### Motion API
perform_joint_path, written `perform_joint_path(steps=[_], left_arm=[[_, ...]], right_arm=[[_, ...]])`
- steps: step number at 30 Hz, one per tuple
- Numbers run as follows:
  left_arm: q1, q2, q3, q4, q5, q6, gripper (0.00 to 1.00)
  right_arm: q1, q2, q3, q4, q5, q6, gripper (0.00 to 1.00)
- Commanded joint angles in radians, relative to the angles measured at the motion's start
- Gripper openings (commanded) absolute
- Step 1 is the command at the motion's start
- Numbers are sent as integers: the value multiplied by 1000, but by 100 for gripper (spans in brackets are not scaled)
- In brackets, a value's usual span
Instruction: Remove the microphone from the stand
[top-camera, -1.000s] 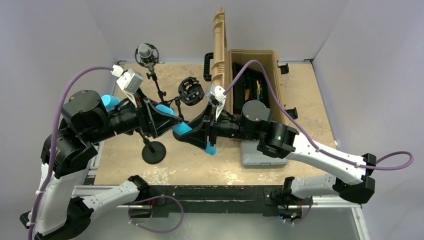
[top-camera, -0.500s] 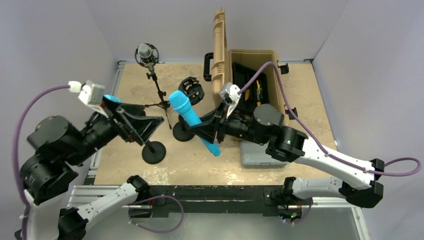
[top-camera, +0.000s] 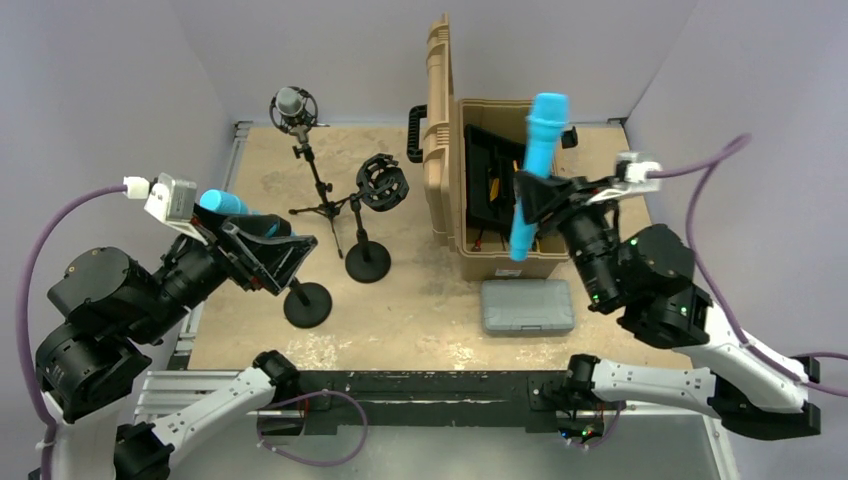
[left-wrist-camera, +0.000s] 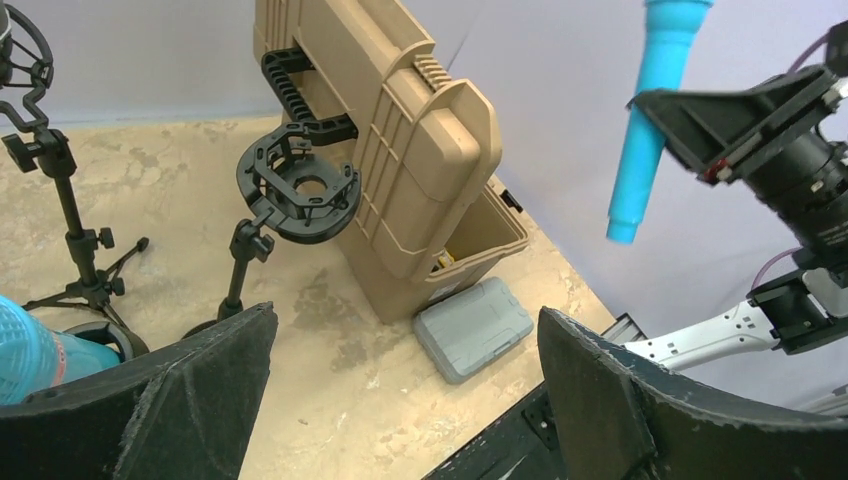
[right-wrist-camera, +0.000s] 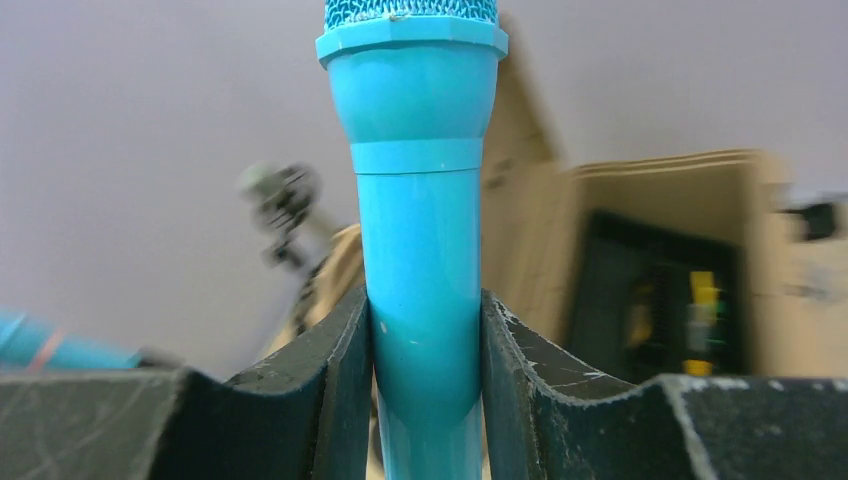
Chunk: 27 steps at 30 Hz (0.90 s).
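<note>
On your right gripper (right-wrist-camera: 425, 345) the jaws clamp the blue microphone (right-wrist-camera: 420, 200); grip firmly, clear the case (top-camera: 500, 265), set down gently. On your left gripper (left-wrist-camera: 405, 330) the jaws gape wide, empty.

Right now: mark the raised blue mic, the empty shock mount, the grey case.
raised blue microphone (top-camera: 541, 150), top view, on its barrel below the head.
empty shock mount (top-camera: 383, 184), top view, on its black cage.
grey case (top-camera: 527, 306), top view, middle of its lid.

No legible text, labels or numbers anywhere.
</note>
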Motion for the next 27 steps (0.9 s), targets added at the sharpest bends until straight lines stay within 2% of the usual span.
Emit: perform_joint_path(steps=[1,3,5,8,13,16,21,24,27], left_arm=[[-2,21,-1,-1,17,26,100],[-1,34,13,-5,46,48,100],[-2,59,46,-5,56,87,100],[-3,116,132,-7,41,165,100],[-2,183,199,81,-84,270,100],[-2,173,119,218,-149,329,100],[4,99,-91,371,-228,401,99],[11,32,-194,417,-268,403,98],[7,-44,-285,488,-267,419,98]], right_arm=[[-5,10,54,78,593,-234,0],[-56,26,51,179,662,-376,0],[-188,35,56,235,577,-420,0],[-387,91,89,194,455,-405,0],[-603,258,128,153,424,-429,0],[-758,335,149,97,353,-362,0],[-979,403,82,54,246,-229,0],[-1083,456,60,-31,185,-105,0],[-1119,494,17,-66,211,-30,0]])
